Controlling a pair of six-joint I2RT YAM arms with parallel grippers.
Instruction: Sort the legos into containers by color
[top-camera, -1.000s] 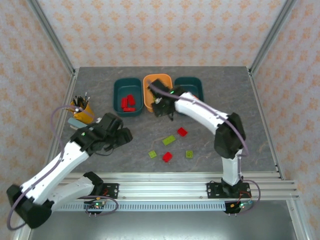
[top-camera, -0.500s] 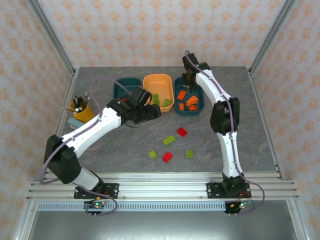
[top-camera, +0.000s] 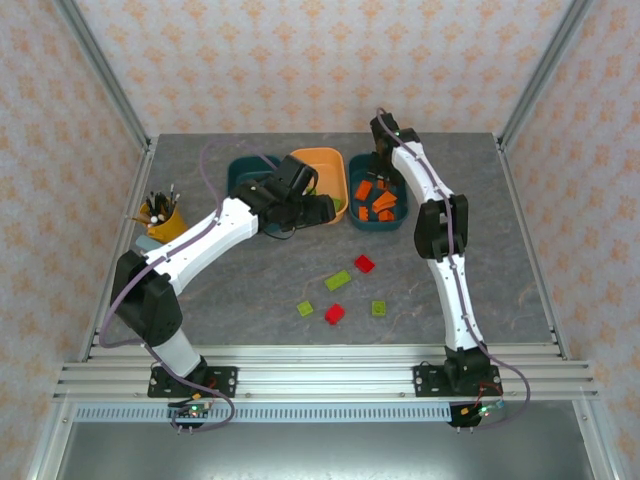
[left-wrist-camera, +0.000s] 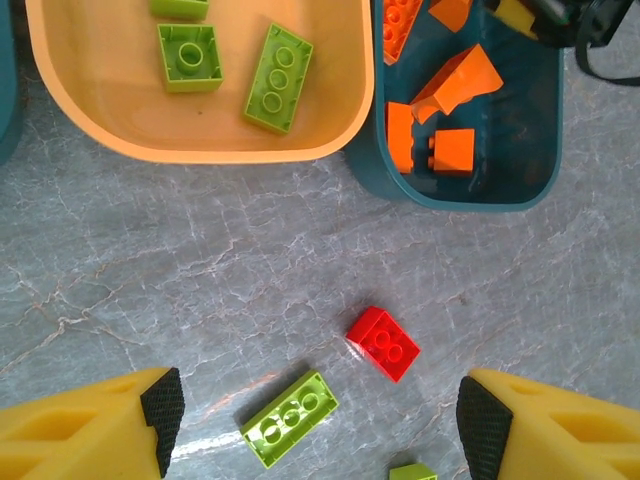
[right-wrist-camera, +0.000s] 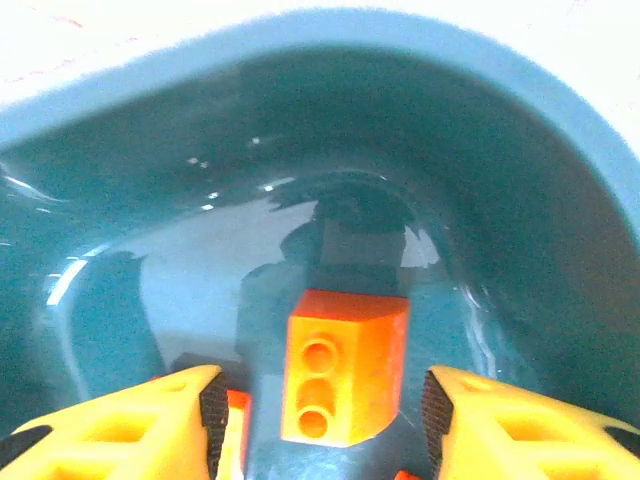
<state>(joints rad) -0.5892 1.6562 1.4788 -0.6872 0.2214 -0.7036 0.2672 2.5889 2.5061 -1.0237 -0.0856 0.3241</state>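
The legos (top-camera: 338, 280) are partly sorted. In the top view five lie loose near the middle of the bench (top-camera: 230, 290), at 6 o'clock from the tubs: two red, three lime green. The containers stand in a row toward 12 o'clock: the left teal tub (top-camera: 237, 180), largely under the left arm; the orange tub (top-camera: 325, 168) with green bricks; the right teal tub (top-camera: 378, 227) with orange ones.

The left gripper (left-wrist-camera: 318, 412) hangs just at 6 o'clock of the orange tub, jaws wide and empty, above a red brick (left-wrist-camera: 384, 343) and a green oblong brick (left-wrist-camera: 289, 418). The right gripper (right-wrist-camera: 325, 400) sits low in the right teal tub, jaws apart. An orange brick (right-wrist-camera: 345, 365) lies on the tub floor between them, seemingly touching neither.

The step in hand looks like the next pick, with the left gripper better placed. It should drop onto one brick, straddle it squarely and close. Red goes, by elimination, to the left teal tub at 10 o'clock, green to the orange tub at 12. The right gripper must first lift clear of the tub wall.
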